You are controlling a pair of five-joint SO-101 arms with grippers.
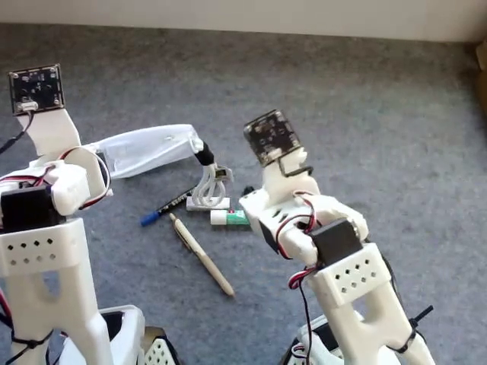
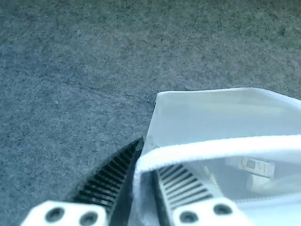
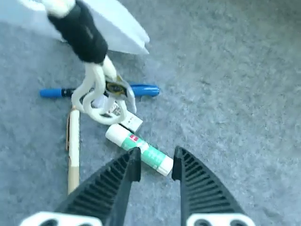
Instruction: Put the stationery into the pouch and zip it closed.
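Note:
The translucent white pouch (image 1: pixel 144 152) hangs off the carpet, and my left gripper (image 2: pixel 149 157) is shut on its rim (image 2: pixel 211 148). At the pouch's far end a black tab (image 3: pixel 77 28) carries a white cord loop (image 3: pixel 99 101) that drapes onto the stationery. A green-and-white glue stick (image 3: pixel 138 148) lies on the carpet. My right gripper (image 3: pixel 155 160) is part open, high above the carpet. A blue pen (image 3: pixel 141 89) and a beige pen (image 3: pixel 73 150) lie beside the glue stick. A small white labelled piece (image 3: pixel 127 120) sits under the cord.
Grey carpet (image 1: pixel 365 114) covers the whole table, with bare room to the right and at the back. The stationery is bunched between the two arm bases (image 1: pixel 46 251), (image 1: pixel 358 289).

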